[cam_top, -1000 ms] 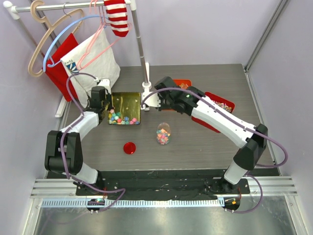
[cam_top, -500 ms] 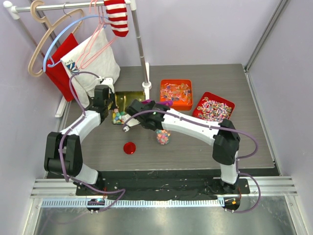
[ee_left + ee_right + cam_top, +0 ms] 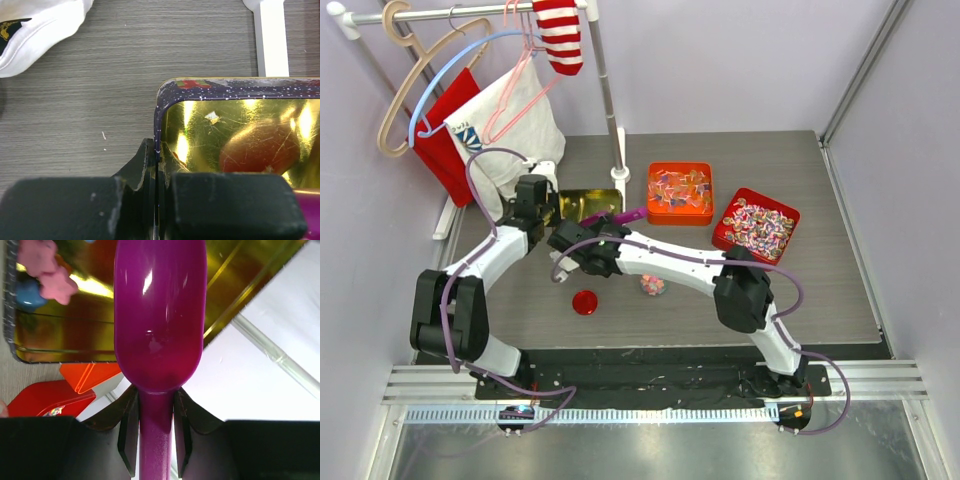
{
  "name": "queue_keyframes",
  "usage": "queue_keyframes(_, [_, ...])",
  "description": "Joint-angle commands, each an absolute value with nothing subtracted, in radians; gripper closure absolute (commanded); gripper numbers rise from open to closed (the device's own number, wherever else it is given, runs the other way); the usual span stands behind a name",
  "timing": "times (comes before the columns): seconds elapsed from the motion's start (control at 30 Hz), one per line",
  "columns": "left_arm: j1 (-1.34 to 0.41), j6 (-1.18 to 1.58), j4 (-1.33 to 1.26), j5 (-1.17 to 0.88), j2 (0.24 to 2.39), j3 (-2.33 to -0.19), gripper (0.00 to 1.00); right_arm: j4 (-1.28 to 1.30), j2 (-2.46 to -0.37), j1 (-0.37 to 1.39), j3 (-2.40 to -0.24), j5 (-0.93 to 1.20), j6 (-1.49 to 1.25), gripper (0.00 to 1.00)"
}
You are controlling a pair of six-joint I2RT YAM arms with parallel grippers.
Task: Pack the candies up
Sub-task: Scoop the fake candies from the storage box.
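The candies show as a few pink and blue pieces (image 3: 44, 271) in a corner of the gold tin (image 3: 75, 340), and more fill the small clear jar (image 3: 652, 286). My left gripper (image 3: 158, 162) is shut on the gold tin's left wall (image 3: 159, 115); from above it sits at the tin's left edge (image 3: 538, 200). My right gripper (image 3: 156, 407) is shut on the handle of a purple scoop (image 3: 160, 315), which hangs over the tin. In the top view the scoop (image 3: 618, 214) lies along the tin's near side (image 3: 588, 198), and the right arm hides most of the tin's contents.
A red jar lid (image 3: 584, 302) lies in front of the tin. An orange tin (image 3: 680, 192) and a red tin (image 3: 757, 222) of wrapped sweets stand at the back right. A clothes rack's white foot (image 3: 272, 35) and a white bag (image 3: 510, 130) stand behind the gold tin.
My right arm has swung left from beside the tin's right edge to across its near side, carrying the scoop, and now covers most of the tin and part of the jar. The left gripper kept its hold.
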State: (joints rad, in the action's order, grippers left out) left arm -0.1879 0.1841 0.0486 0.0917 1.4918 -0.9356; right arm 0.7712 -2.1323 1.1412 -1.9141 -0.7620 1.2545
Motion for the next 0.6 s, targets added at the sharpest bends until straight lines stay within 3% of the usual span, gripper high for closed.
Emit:
queue_keyframes(0.0, [-0.192, 0.227, -0.003, 0.071, 1.436, -1.000, 1.00, 0.879, -2.149, 1.167, -1.980, -0.775, 1.250, 0.99])
queue_keyframes(0.23, [-0.192, 0.239, -0.003, 0.074, 1.433, -1.002, 1.00, 1.049, -2.241, 1.184, -2.138, -0.657, 1.043, 0.99])
queue_keyframes(0.57, [-0.192, 0.253, 0.032, 0.104, 1.434, -1.009, 1.00, 1.039, -2.347, 1.206, -2.273, -0.655, 0.850, 0.99])
